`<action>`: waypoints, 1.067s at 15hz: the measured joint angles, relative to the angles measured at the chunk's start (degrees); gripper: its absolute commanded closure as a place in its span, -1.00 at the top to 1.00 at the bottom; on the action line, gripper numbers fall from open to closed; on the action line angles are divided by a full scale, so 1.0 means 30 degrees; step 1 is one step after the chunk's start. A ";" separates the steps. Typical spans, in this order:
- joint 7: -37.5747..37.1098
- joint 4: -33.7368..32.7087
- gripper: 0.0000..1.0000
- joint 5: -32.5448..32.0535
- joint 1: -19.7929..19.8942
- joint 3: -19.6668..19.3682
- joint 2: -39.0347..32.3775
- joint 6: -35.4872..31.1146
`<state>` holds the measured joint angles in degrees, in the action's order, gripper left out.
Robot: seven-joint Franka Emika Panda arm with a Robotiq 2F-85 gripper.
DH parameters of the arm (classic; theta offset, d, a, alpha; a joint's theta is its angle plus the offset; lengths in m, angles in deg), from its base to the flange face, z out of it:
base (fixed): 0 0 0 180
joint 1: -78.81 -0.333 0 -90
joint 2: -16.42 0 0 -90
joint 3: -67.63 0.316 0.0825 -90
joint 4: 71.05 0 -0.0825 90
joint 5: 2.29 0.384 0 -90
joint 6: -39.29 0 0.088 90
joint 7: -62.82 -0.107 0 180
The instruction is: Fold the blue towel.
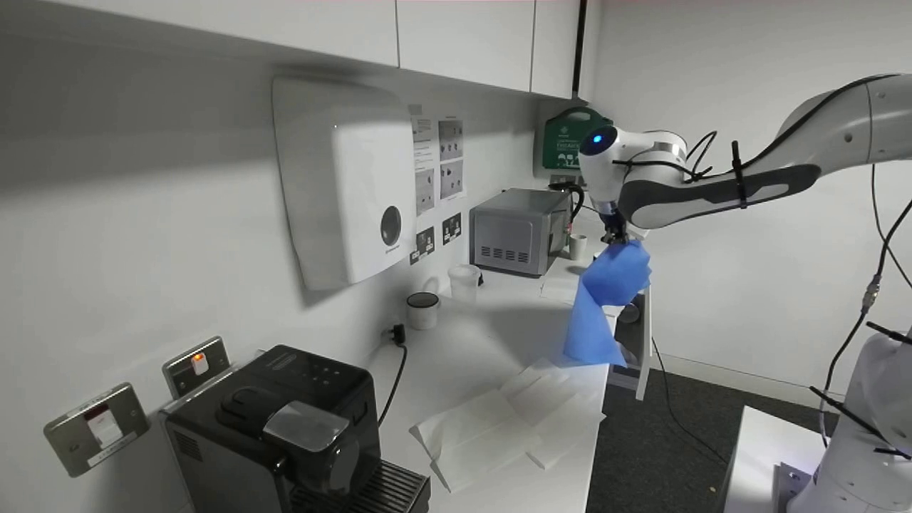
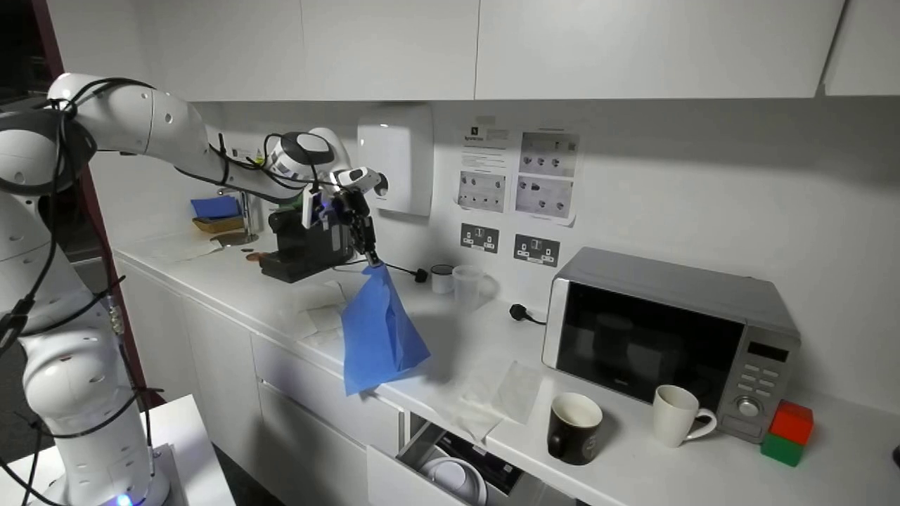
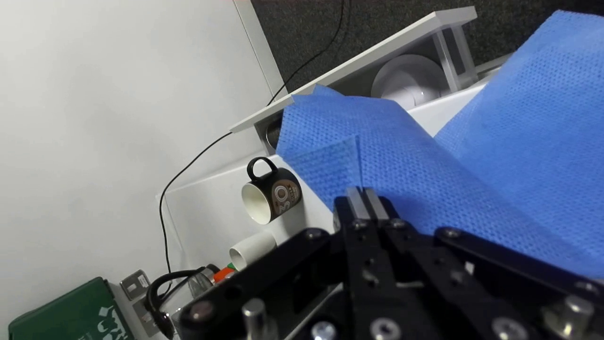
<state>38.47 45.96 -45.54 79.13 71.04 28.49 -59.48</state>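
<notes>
The blue towel hangs limp and creased from my gripper in both exterior views. In an exterior view the towel is narrow at the top and spreads downward, with its lower part in front of the counter's front edge. Whether its lower edge touches the counter is hard to tell. That view also shows my gripper above the counter. In the wrist view the closed fingertips pinch a fold of the towel, and more cloth drapes to the right.
Thin white sheets lie on the white counter. A drawer with plates stands open below the towel. A black mug, a white mug and a microwave stand on the counter. A black coffee machine stands farther along.
</notes>
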 measured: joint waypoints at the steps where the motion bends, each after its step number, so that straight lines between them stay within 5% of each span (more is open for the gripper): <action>1: -0.0063 -0.0022 -1.00 -0.0007 -0.0007 0.0053 -0.0152 0.0228; 16: -0.1246 -0.1599 -1.00 0.3243 -0.0085 -0.0059 -0.2553 0.0686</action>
<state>34.73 41.17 -35.82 78.88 70.86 20.83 -57.42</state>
